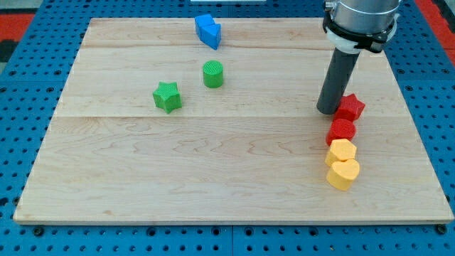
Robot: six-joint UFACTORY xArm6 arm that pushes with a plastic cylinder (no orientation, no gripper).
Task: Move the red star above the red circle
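Rightward, red star (350,107) near board edge (409,107)

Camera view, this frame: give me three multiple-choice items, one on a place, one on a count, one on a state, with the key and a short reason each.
1. Where is the red star relative to the red circle?
A. Just toward the view's top of it
B. Far to the view's left of it
C. Toward the view's bottom of it

2. How many green blocks are on the board?
A. One
B. Two
C. Three

3. How does my tip stand to the red star?
A. Far off, by the blue block
B. Close against the star's left side in the view
C. Resting on a yellow block

Key: 1 A, the star sits directly above the circle in the view. 2 B, only the green star and green cylinder show. 3 B, the rod's end stands beside the star with no visible gap.
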